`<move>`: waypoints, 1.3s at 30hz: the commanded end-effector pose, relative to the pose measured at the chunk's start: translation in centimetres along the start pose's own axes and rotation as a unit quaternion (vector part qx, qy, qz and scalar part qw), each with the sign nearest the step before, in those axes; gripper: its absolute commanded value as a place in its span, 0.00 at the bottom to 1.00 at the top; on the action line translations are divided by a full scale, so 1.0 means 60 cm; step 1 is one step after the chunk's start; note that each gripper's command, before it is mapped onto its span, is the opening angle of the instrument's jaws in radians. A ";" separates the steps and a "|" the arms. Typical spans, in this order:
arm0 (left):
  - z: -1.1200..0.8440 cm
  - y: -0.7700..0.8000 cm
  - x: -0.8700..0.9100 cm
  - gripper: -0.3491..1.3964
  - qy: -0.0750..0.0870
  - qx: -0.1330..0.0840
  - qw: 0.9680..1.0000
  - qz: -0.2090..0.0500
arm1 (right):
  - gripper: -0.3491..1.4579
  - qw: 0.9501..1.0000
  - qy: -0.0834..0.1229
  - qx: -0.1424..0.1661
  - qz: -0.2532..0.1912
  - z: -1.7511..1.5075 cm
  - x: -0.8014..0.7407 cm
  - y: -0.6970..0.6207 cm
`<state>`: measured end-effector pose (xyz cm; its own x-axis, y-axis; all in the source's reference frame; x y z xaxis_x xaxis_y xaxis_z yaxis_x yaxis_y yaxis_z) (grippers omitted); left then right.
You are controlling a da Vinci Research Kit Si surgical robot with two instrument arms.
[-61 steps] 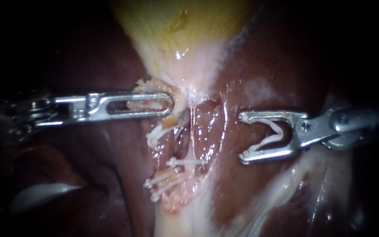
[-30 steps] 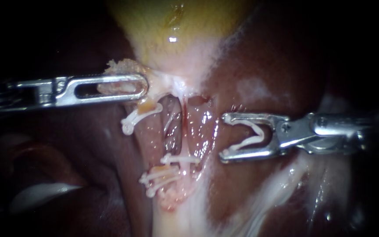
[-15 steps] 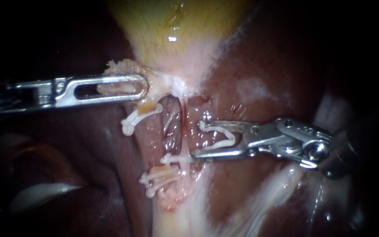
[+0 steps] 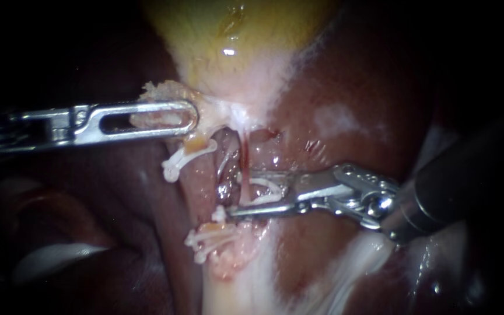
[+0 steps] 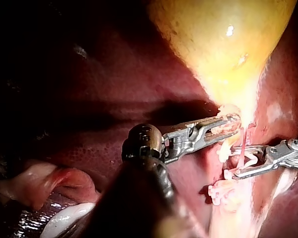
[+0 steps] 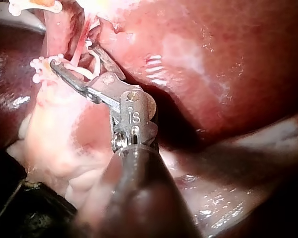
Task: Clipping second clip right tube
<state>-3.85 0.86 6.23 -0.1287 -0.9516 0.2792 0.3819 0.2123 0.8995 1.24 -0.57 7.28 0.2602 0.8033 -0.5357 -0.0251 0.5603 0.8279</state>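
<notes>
Step in hand, by my read: 2nd clip onto right tube point(image 4: 244, 153).
- Tube = thin reddish strand. Long axis runs up-down in endo view, from gallbladder point(image 4: 234, 52) down toward clip cluster point(image 4: 208, 240).
- Right instrument point(image 4: 237, 192) comes in crosswise from the right, approx perp. to tube.
- Its pincer grasps the loaded clip point(image 4: 268, 188), white, legs apart. Tube sits btwn the legs, nearer the mouth than the hinge; not squeezed onto tube yet.
- Placed clip point(image 4: 219, 214) on same tube lies just under the lower jaw. Touching or just beside: can't tell.
- Left instrument point(image 4: 189, 116): pincer clenched on the gallbladder at its pale neck, well apart from clip site.
- Liver point(image 4: 333, 87) behind.

Judgement: right arm is on target. Coming move = squeeze, provided both clip tips clear the tube's far side. Risk: fouling the placed clip, or catching only part of tube.
</notes>
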 end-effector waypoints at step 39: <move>0.0001 0.0001 0.0002 0.00 0.000 0.001 1.000 0.000 | 0.47 0.991 0.057 0.115 0.027 0.0014 0.0039 -0.0092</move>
<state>-3.85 0.86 6.24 -0.1281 -0.9516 0.2793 0.3811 0.2128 0.8997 1.40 -0.70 6.69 0.1511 0.8573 -0.4921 0.1901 0.4634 0.8655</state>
